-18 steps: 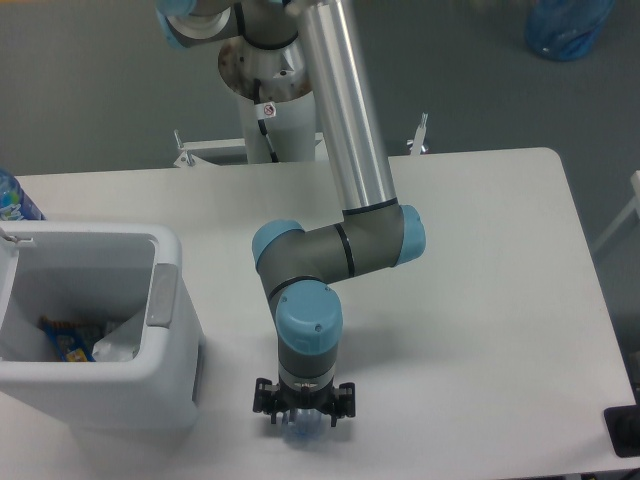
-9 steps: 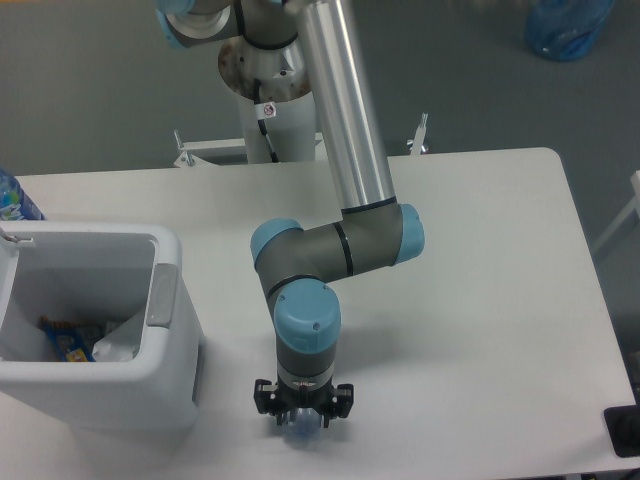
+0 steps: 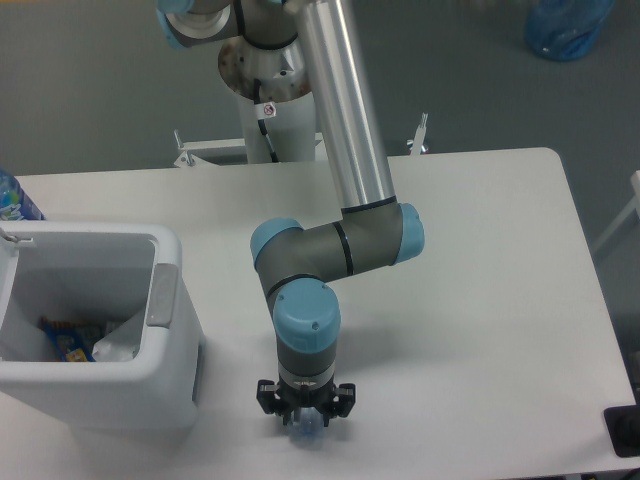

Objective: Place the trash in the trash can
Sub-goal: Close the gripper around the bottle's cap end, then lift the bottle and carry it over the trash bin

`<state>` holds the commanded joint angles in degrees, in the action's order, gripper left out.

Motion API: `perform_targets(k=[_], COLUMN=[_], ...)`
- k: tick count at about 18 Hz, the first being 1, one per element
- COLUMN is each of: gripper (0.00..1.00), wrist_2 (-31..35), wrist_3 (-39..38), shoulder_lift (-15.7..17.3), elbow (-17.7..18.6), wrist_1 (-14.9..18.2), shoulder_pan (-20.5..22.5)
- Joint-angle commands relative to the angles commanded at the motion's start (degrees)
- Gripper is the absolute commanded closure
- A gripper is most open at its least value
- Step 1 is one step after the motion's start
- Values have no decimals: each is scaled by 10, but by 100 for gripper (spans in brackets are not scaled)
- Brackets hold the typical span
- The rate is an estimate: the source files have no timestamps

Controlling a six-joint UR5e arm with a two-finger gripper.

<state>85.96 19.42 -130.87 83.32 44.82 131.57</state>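
End effector points straight down at the tabletop over a bluish object — likely the bottle; grip unclear; white trash can waits left.

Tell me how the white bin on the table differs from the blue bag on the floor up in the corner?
The trash can is a boxy, stiff white bin; the blue bag looks soft, rounded and translucent. The trash can stands on the table near its left edge; the blue bag lies off it on the grey floor, top right, partly cut off. The trash can is open-topped with litter visible inside.
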Motion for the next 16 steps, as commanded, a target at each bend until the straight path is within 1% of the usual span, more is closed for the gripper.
perform_targets(k=[1,10,12,15,16], gripper=[48,48,48,48,48], wrist_2=[0,-1,-1,-2,-3], wrist_3=[0,2,3,37,46], shoulder_lift=[2,12,22,53,56], elbow=[0,-1,-2,-5,-19], wrist_1=[0,-1,-1,-3,-9], shoulder_pan=[0,0,1,3,5])
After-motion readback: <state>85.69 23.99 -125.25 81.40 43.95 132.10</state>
